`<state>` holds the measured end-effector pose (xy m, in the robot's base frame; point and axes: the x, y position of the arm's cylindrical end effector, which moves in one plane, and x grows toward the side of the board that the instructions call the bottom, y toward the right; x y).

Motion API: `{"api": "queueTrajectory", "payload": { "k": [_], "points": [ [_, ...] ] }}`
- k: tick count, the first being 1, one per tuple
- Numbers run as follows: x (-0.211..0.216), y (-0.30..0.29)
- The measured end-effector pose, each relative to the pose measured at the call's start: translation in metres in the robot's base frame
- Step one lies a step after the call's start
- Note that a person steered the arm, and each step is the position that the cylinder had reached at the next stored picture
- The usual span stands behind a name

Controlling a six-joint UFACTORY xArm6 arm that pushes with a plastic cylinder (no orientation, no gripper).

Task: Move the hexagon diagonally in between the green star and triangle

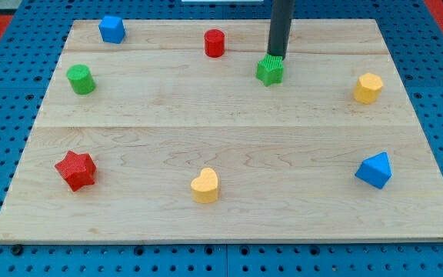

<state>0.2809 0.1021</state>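
Note:
A yellow hexagon (368,88) sits near the board's right edge. A green star (269,70) lies above the board's middle. A blue triangle (374,170) is at the lower right. My tip (275,56) stands right at the top edge of the green star, touching or nearly touching it. The hexagon is well to the right of my tip. The triangle is below the hexagon.
A blue block (111,29) is at the top left, a red cylinder (214,43) at the top middle, a green cylinder (80,79) at the left, a red star (75,170) at the lower left, and a yellow heart (204,185) at the bottom middle. The wooden board (229,131) lies on a blue pegboard.

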Motion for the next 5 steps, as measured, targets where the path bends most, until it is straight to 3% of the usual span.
{"api": "queueTrajectory", "payload": {
  "k": [1, 2, 4, 5],
  "points": [
    [-0.015, 0.071],
    [0.012, 0.133],
    [0.09, 0.145],
    [0.117, 0.096]
  ]
}}
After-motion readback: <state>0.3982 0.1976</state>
